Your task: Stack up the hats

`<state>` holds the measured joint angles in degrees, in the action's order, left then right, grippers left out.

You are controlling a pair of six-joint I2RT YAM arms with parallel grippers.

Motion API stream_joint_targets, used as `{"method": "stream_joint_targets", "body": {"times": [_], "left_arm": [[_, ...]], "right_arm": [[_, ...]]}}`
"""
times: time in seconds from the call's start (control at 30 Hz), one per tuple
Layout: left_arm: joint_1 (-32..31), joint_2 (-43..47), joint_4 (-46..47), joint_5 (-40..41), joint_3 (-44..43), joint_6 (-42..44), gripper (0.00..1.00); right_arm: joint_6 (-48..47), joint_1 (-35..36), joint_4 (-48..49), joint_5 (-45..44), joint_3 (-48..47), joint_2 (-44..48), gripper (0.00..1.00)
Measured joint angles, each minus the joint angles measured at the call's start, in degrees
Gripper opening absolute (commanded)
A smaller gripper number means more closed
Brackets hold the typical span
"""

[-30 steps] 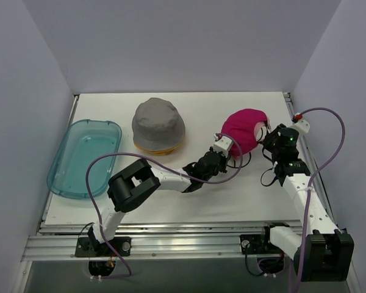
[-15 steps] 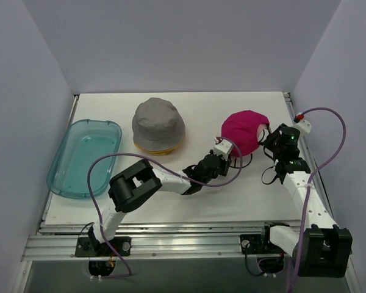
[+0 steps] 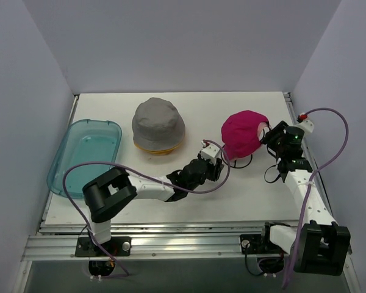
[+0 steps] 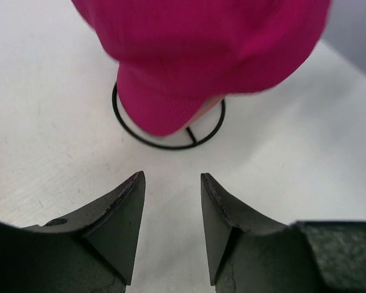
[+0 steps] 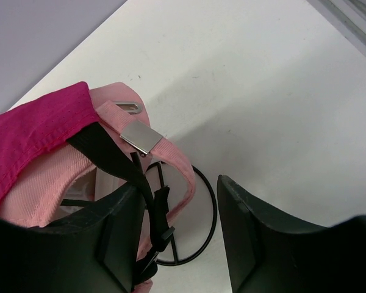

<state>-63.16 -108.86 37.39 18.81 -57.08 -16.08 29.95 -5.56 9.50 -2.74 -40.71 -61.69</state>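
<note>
**Top external view**
- Desk: a white desk (image 3: 256, 183) enclosed by pale panels on three sides.
- Bucket hats: the grey fabric bucket hat (image 3: 158, 122) sits on top of the yellow fabric bucket hat (image 3: 151, 148). Only the yellow hat's brim edge shows. The pair rests at the middle back of the desk.
- Cap: the magenta fabric baseball cap (image 3: 243, 131) stands to the right of the bucket hats, apart from them.
- Tray: a translucent teal plastic tray (image 3: 85, 155) lies at the left edge, well apart from the hats.
- Left arm: the left arm (image 3: 149, 186) lies low across the desk, and its end is just beside the cap's near-left side.
- Right arm: the right arm (image 3: 305, 189) runs up the right side, and its end is at the cap's right side.

**Left wrist view**
- Left fingers: the left fingers (image 4: 113, 226) are parted with only bare desk between them, and they grip nothing.
- Cap: the magenta bill hangs ahead of the fingertips, clear of them.
- Stand: a black wire ring stand (image 4: 171, 147) rests on the desk beneath the bill.

**Right wrist view**
- Right fingers: the right fingers (image 5: 256, 244) are spread apart and not clamped on anything.
- Stacked caps: the magenta cap lies over the light pink fabric baseball cap (image 5: 46, 177).
- Rear strap: the pink strap, with a silver metal buckle (image 5: 137, 135), loops down into the gap between the fingers. A black strap (image 5: 119, 155) hangs close to one finger, and whether they touch cannot be told.
- Stand: the wire ring shows below the strap.
</note>
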Motion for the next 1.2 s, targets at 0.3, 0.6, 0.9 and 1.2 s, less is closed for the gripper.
{"method": "stream_joint_targets", "body": {"times": [0.3, 0.6, 0.9, 1.2], "left_arm": [[-0.6, 18.8, -6.7, 2.6, 1.0, 0.0, 0.56], [-1.0, 34.6, -17.9, 5.5, 1.4, 0.3, 0.59], [-1.3, 45.2, -26.3, 9.9, 4.4, 0.2, 0.64], [-1.3, 51.4, -32.6, 12.1, 11.3, 0.2, 0.69]], "right_arm": [[-0.2, -3.7, 4.5, 7.2, 0.0, -7.0, 0.40], [-0.5, -4.2, 9.0, 11.0, -2.3, -12.8, 0.38], [-1.3, -4.2, 13.2, 13.9, -8.5, -22.6, 0.38], [-2.6, -4.2, 12.8, 14.6, -13.2, -26.4, 0.45]]}}
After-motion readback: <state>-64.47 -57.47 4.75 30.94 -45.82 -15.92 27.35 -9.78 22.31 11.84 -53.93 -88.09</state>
